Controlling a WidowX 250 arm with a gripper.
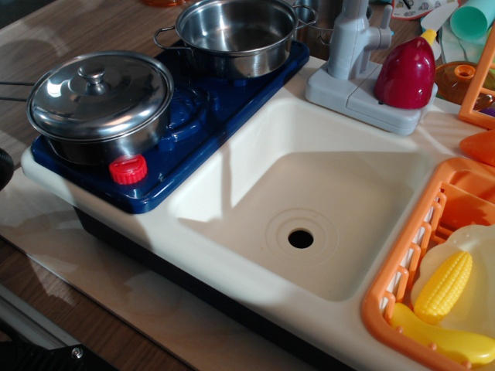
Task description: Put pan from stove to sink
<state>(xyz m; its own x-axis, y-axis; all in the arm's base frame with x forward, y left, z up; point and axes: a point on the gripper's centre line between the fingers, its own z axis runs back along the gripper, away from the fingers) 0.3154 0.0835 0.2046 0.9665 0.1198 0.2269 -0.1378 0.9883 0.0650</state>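
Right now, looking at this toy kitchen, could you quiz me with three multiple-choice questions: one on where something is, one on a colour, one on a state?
1. Where does the open pan stand?
A. on the far burner of the stove
B. in the sink
C. in the dish rack

2. What colour is the stove's knob?
A. yellow
B. red
C. white

3. What state is the sink in?
A. full of water
B. holding a pot
C. empty, drain hole uncovered

Answers:
1. A: the pan sits on the blue stovetop's far end, behind the lidded pot.
2. B: the small knob at the stove's near corner is bright red.
3. C: the cream basin's floor is bare and the dark drain shows plainly.
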